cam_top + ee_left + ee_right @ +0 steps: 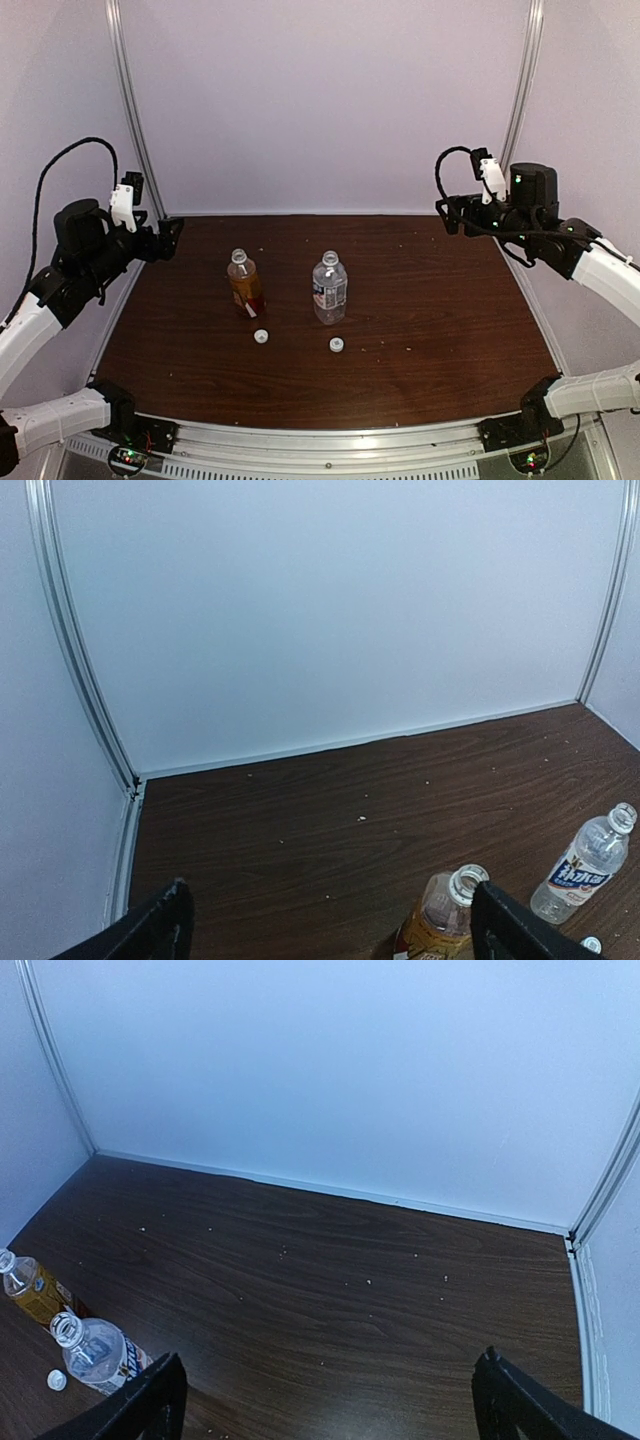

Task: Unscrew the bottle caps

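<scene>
Top view first: 2 bottles stand upright mid-counter [450, 300], the amber bottle [244, 282] on the left and the clear bottle [329, 288] on the right, near each other but apart. Both necks are bare. The left cap [261, 336] lies on the wood just in front of the amber one, the right cap [337, 345] just in front of the clear one. The left hand [168, 238] hangs at the far-left edge and the right hand [445, 215] at the far-right, both well away from the bottles.

Over to the left wrist: the left hand [330, 930] is spread wide with nothing between its fingers [160, 925]. Amber bottle [440, 920] and clear bottle [585, 865] sit beyond, and 1 cap [592, 944] peeks in at the bottom edge.

Right wrist now: the right hand [330, 1410] is just as wide, gripping nothing. Far left are the clear bottle [95, 1350], the amber bottle [30, 1290] behind it, and a cap [57, 1381] beside the clear one.
</scene>
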### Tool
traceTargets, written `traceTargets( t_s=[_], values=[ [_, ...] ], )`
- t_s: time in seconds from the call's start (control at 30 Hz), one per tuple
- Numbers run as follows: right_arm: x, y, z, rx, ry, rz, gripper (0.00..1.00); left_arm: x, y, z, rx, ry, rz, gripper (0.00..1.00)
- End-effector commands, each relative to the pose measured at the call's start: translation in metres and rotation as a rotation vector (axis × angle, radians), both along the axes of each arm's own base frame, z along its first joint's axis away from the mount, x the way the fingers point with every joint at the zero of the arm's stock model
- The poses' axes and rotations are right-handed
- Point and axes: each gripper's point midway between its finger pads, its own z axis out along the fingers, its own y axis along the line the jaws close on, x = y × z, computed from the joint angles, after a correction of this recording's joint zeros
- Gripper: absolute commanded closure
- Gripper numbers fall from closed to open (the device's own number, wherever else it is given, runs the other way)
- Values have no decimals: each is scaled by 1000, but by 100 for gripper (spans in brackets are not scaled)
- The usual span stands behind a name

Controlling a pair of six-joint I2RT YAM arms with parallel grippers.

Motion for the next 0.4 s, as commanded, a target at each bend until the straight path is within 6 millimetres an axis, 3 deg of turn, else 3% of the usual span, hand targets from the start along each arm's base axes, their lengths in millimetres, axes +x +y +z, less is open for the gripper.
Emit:
traceTargets(
  t_s=[0.0, 0.37],
  values=[
    [-4, 0, 7, 19, -27, 17, 0, 1, 1, 15, -8, -58, 1, 2],
    [-3, 0, 8, 15, -25, 11, 0, 1, 3, 13, -2, -53, 10, 2]
  ],
)
